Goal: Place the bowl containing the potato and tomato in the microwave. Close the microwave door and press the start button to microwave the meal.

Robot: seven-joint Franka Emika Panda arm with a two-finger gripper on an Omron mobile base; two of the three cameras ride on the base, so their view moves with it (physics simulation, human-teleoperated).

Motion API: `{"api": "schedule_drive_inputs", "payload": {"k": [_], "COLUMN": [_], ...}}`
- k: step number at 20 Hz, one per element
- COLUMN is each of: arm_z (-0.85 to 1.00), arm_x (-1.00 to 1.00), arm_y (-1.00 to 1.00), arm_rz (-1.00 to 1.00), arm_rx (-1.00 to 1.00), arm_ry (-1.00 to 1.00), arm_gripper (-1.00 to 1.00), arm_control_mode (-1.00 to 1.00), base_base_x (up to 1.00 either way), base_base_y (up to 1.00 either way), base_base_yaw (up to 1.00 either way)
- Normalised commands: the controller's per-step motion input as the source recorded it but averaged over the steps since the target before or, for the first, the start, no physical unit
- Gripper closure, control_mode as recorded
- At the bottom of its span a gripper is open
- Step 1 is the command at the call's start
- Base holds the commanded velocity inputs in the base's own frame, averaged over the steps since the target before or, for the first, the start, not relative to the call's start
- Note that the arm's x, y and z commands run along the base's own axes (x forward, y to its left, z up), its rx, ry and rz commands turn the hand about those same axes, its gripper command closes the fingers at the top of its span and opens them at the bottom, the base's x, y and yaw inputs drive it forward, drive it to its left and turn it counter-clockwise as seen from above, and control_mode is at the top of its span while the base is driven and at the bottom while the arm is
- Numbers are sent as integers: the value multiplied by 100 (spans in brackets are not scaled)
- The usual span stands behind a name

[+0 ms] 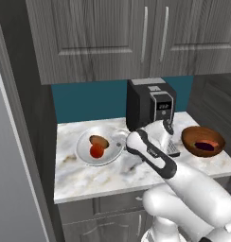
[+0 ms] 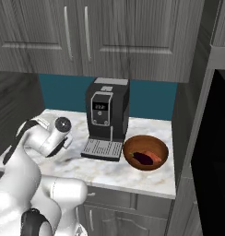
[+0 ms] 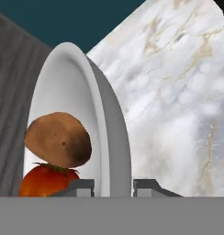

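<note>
End effector (image 3: 113,186) pinching the rim of the bowl (image 3: 93,114), which holds the potato (image 3: 58,139) and tomato (image 3: 47,180) on the marble surface (image 3: 178,101).

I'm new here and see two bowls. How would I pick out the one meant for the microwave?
Start at the black-and-silver coffee machine on the marble counter. To its left lies the wide, shallow white bowl. Unlike the deeper brown bowl on the machine's right, it holds a brown potato and red tomato.
</note>
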Motion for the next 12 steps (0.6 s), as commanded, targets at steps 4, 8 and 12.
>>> {"api": "schedule_drive_inputs", "payload": {"k": [4, 8, 12], "arm_z": [87, 100, 92], "arm_x": [-57, -66, -70], "arm_y": [-58, -48, -50], "arm_rz": [6, 5, 0], "arm_rx": [24, 18, 7], "arm_ry": [-5, 0, 2], "arm_gripper": [100, 100, 100], "arm_control_mode": [-100, -100, -100], "base_base_x": [0, 0, 0], "base_base_y": [0, 0, 0], "base_base_yaw": [0, 0, 0]}}
